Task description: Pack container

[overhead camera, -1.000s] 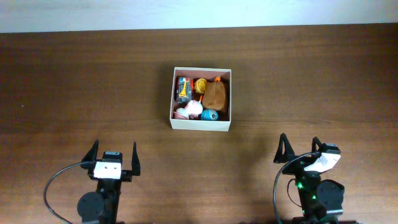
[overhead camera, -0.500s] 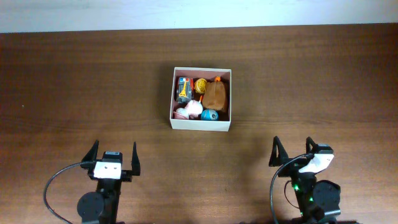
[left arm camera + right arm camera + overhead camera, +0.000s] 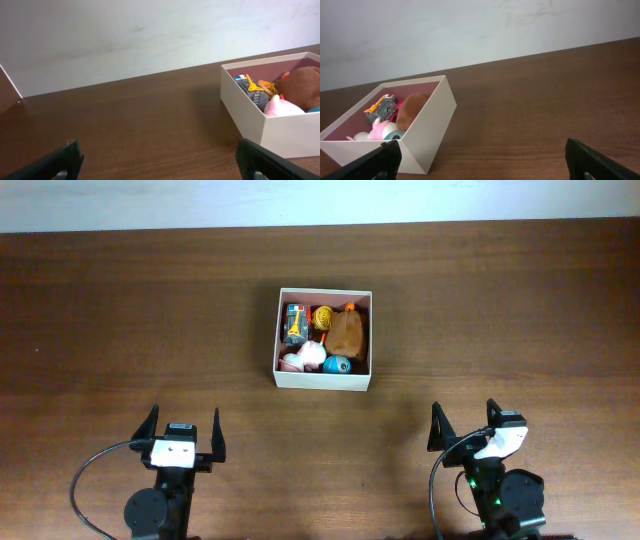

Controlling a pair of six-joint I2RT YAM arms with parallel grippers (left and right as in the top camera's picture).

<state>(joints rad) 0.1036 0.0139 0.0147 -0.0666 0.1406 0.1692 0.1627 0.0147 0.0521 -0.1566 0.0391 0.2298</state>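
Note:
The container [image 3: 321,379] is a square cream-white cardboard box with a pinkish inside, at the table's middle. It holds several small toys: a brown plush [image 3: 347,332], a grey and orange toy [image 3: 295,323], a yellow ball [image 3: 322,317], a pink and white toy [image 3: 309,356] and a blue ball [image 3: 336,364]. It also shows at the right of the left wrist view [image 3: 250,117] and at the left of the right wrist view [image 3: 432,122]. My left gripper [image 3: 182,427] is open and empty near the front edge. My right gripper [image 3: 464,421] is open and empty at the front right.
The brown wooden table [image 3: 120,310] runs to a white wall [image 3: 125,35] at the back. Black cables loop beside both arm bases near the front edge.
My right arm has drawn back toward the front edge and shifted a little left. The left arm and the container have not moved.

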